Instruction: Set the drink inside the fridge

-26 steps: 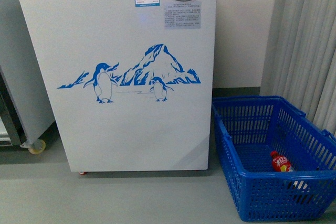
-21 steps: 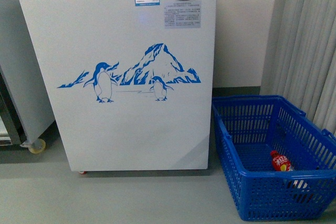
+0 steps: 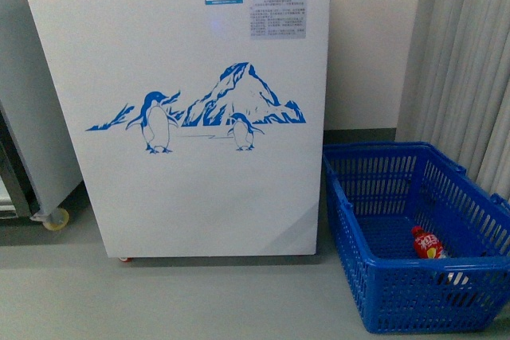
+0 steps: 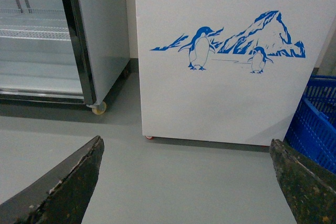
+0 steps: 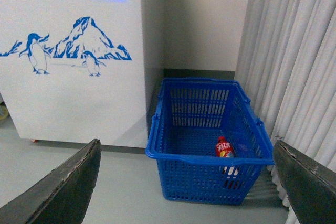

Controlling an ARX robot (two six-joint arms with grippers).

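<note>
The drink (image 3: pixel 426 244), a small bottle with a red cap and red label, lies inside the blue basket (image 3: pixel 351 220) on the floor; it also shows in the right wrist view as the drink (image 5: pixel 225 149). The fridge (image 3: pixel 199 197) is a white cabinet with a blue penguin-and-mountain print, left of the basket, and its front face and right side show. My left gripper (image 4: pixel 186 182) is open over bare grey floor in front of the fridge (image 4: pixel 220 103). My right gripper (image 5: pixel 186 182) is open, well short of the basket (image 5: pixel 157 145). Neither gripper appears in the front view.
A grey cabinet on casters (image 3: pixel 40 157) stands left of the fridge, its open shelved interior (image 4: pixel 31 51) visible in the left wrist view. Pale curtains (image 3: pixel 470 61) hang right of the basket. A beige wall (image 3: pixel 366 45) is behind it.
The front view has shifted slightly; the fridge and basket sit a little differently in frame. The drink lies in the same spot in the basket.
</note>
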